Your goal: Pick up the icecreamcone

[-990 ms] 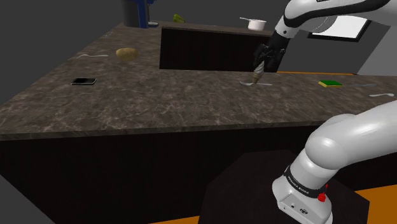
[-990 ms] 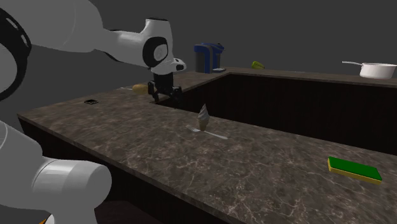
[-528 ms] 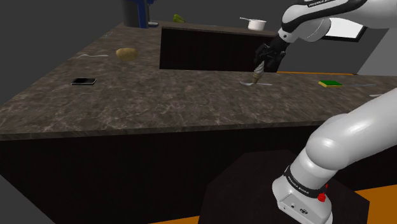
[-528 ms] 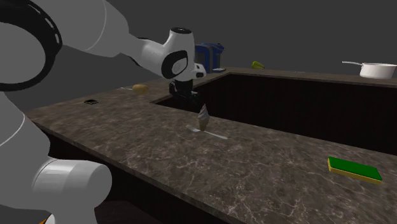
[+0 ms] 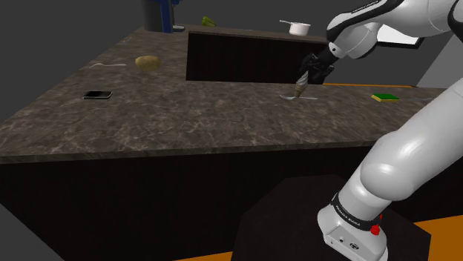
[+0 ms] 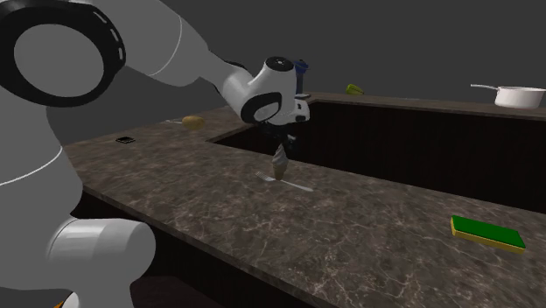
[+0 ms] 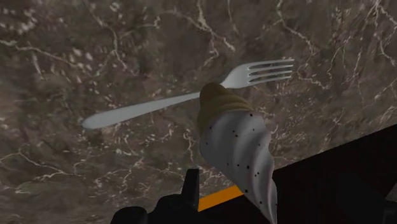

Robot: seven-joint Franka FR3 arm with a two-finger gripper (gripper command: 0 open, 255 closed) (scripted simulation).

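The ice cream cone (image 5: 298, 88) stands on the dark stone counter (image 5: 185, 104) beside the sunken recess, white speckled swirl up and brown wafer end down. It rests against a silver fork (image 7: 159, 105). In the second exterior view the cone (image 6: 279, 163) sits just under my black gripper (image 6: 282, 145). From the shoulder view my gripper (image 5: 306, 75) hangs right above the cone, open and apart from it. In the wrist view the cone (image 7: 238, 146) rises close beside one black finger (image 7: 191, 186).
The dark recess (image 5: 245, 59) drops away just behind the cone. A green sponge (image 5: 385, 97) lies further along the counter. A white pot (image 5: 299, 29) and a blue appliance (image 5: 157, 15) stand at the back, a phone (image 5: 97, 95) and a brownish lump (image 5: 148, 63) on the shoulder view's left.
The arm has swung across the counter, bringing the gripper from beside the recess corner to directly over the cone. Cone and fork have not moved.
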